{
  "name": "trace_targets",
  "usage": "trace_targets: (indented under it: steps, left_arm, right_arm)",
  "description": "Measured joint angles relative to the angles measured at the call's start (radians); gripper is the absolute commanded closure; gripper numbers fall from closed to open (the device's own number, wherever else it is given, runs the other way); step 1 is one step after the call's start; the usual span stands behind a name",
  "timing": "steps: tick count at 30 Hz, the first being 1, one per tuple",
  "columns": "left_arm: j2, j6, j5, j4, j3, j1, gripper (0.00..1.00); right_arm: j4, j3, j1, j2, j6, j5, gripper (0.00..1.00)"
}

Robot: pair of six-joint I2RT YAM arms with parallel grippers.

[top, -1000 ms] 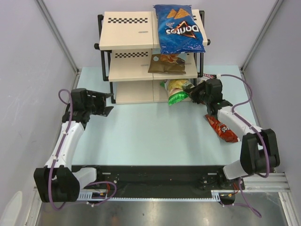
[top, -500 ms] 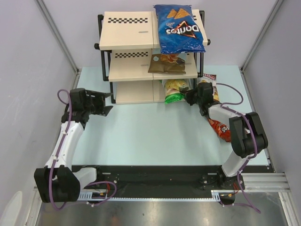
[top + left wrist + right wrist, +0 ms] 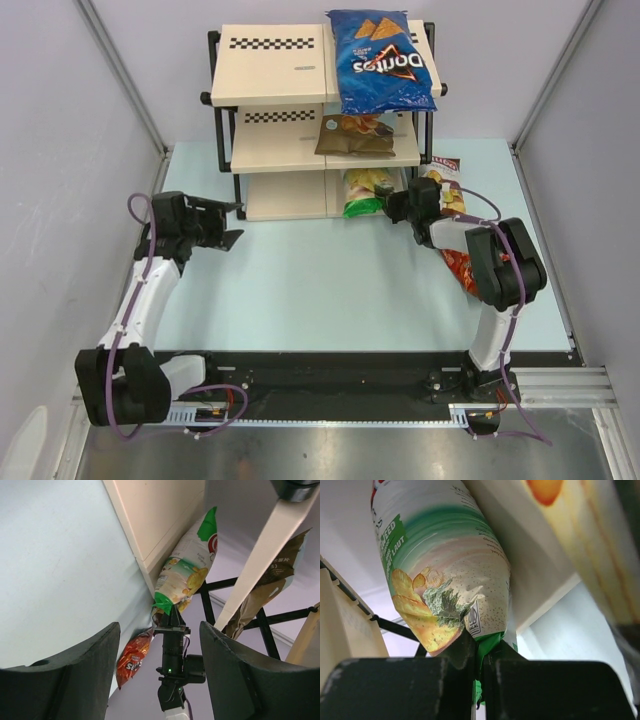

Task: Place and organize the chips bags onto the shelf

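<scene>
The shelf stands at the back. The blue Doritos bag lies on its top tier, and the pale blue-and-brown bag on the middle tier. My right gripper is shut on the bottom green seam of the green-white Chuba bag, which rests on the right of the bottom tier. In the right wrist view the gripper pinches the bag. The red Doritos bag lies on the table, partly under my right arm. The red-and-cream Chuba bag lies right of the shelf. My left gripper is open and empty.
Grey walls close in on the left, right and back of the pale blue table. The left halves of all the shelf tiers hold no bags. In the left wrist view the green-white bag and red Doritos bag show beyond my open fingers.
My right gripper has moved left towards the shelf with the green-white bag, carrying it further onto the bottom tier. The red Doritos bag is now more covered by my right arm. The left arm has barely moved.
</scene>
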Motion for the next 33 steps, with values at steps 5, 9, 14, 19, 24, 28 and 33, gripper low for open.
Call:
trace_targets:
  steps: [5, 9, 14, 19, 24, 28, 33]
  left_arm:
    - [0.006, 0.001, 0.027, 0.014, -0.034, 0.002, 0.31]
    - [0.023, 0.008, 0.053, 0.021, -0.044, 0.002, 0.31]
    - [0.051, 0.008, 0.091, 0.056, -0.047, 0.002, 0.31]
    - [0.066, 0.007, 0.118, 0.08, -0.055, 0.003, 0.31]
    - [0.066, 0.004, 0.122, 0.096, -0.056, 0.003, 0.31]
    - [0.066, 0.0, 0.124, 0.105, -0.057, 0.003, 0.31]
    - [0.066, 0.0, 0.124, 0.121, -0.059, 0.003, 0.31]
  right_arm:
    - [0.011, 0.018, 0.0, 0.019, 0.021, -0.015, 0.77]
    - [-0.014, 0.027, 0.0, 0.02, 0.022, -0.036, 0.54]
    - [-0.052, 0.027, -0.009, 0.02, 0.016, -0.072, 0.39]
    - [-0.064, 0.027, -0.032, 0.019, 0.007, -0.113, 0.34]
    - [-0.104, 0.027, -0.052, -0.021, -0.018, -0.151, 0.33]
    - [-0.189, 0.027, -0.084, -0.104, -0.079, -0.201, 0.32]
    - [-0.338, 0.027, -0.142, -0.262, -0.199, -0.232, 0.31]
